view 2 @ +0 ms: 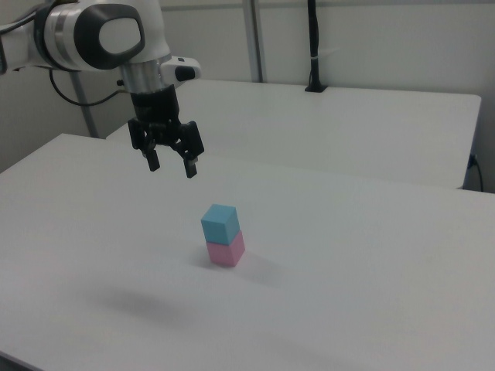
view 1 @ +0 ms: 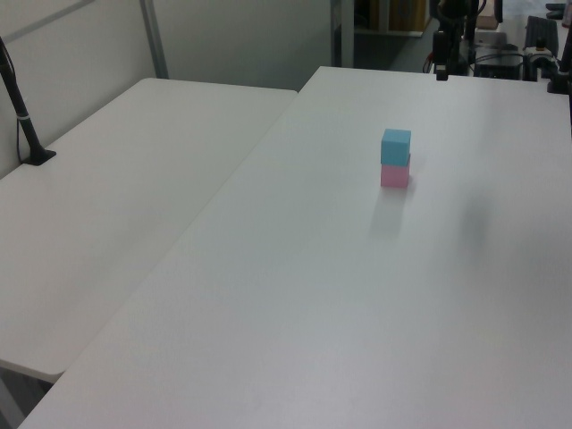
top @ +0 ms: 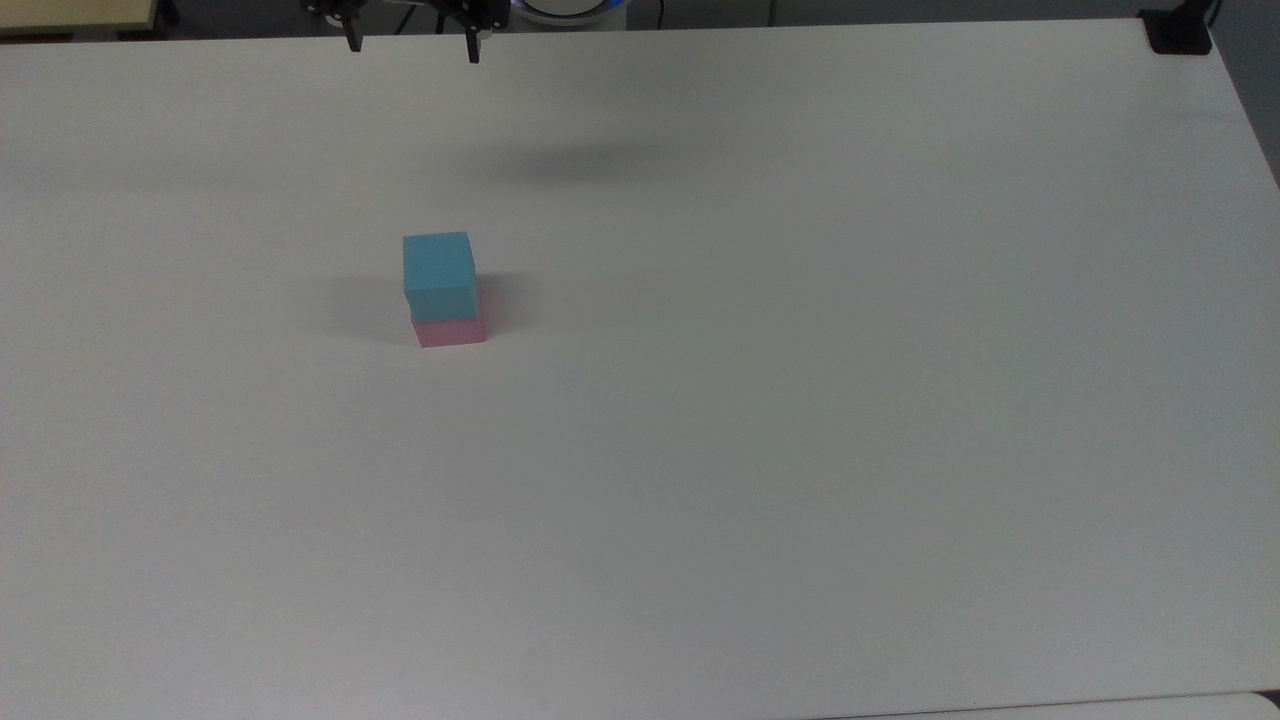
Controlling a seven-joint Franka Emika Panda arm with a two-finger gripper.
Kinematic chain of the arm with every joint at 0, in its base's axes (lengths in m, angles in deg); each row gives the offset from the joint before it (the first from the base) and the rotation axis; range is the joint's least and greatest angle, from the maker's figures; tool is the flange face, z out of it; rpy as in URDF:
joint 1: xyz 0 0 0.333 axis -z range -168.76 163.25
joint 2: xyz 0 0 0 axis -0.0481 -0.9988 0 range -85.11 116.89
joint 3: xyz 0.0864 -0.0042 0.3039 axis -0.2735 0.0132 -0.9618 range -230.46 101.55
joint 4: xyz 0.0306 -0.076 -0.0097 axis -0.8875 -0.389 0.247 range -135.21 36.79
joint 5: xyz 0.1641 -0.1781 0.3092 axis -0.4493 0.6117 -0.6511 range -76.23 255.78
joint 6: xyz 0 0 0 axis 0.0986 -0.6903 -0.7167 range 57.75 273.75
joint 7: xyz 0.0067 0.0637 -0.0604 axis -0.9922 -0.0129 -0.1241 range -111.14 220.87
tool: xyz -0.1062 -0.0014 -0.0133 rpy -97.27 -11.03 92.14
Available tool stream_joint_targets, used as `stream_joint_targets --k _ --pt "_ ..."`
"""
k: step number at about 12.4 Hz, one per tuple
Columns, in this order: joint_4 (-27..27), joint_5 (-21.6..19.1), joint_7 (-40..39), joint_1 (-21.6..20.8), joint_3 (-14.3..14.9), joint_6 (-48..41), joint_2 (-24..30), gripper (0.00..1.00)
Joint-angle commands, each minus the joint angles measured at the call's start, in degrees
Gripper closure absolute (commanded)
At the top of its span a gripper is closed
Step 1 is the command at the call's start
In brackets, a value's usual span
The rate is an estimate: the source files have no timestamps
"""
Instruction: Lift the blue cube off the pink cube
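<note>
the blue cube (top: 437, 265) sits squarely on top of the pink cube (top: 451, 331), the 2 forming a short stack on the white tabletop (top: 800, 400). in the top view the stack stands left of the tabletop's middle, with soft shadows falling on the surface to both sides of it. in the left view the blue cube (view 1: 396, 146) and the pink cube (view 1: 395, 175) stand toward the far right part of the tabletop (view 1: 295, 295), and the blue one looks turned a little off the pink one's edges. in the right view the blue cube (view 2: 220, 223) rests on the pink cube (view 2: 227, 251) near the middle of the tabletop (view 2: 371, 263).

the claw (view 2: 172, 165) hangs in the air above the tabletop, well apart from the stack, up and to the right view's left of it. it is released: its 2 black fingers (view 2: 189, 166) point down with a clear gap between them and nothing in it. in the top view the claw (top: 412, 46) shows at the upper edge, its fingers spread apart, beyond the stack. the white arm (view 2: 100, 35) reaches in from the right view's upper left. a blurred dark shadow (top: 585, 163) lies on the tabletop in the top view, right of and beyond the cubes.

a second white table (view 1: 116, 206) stands alongside, with a black post (view 1: 22, 112) fixed at its edge.
</note>
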Motion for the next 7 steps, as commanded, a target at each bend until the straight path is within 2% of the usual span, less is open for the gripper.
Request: stream_joint_targets --k 1,7 --pt "1.3 0.8 1.1 -0.8 0.3 0.7 -1.1 0.00" --pt "2.5 0.8 1.0 -0.7 0.3 0.7 -1.7 0.00"
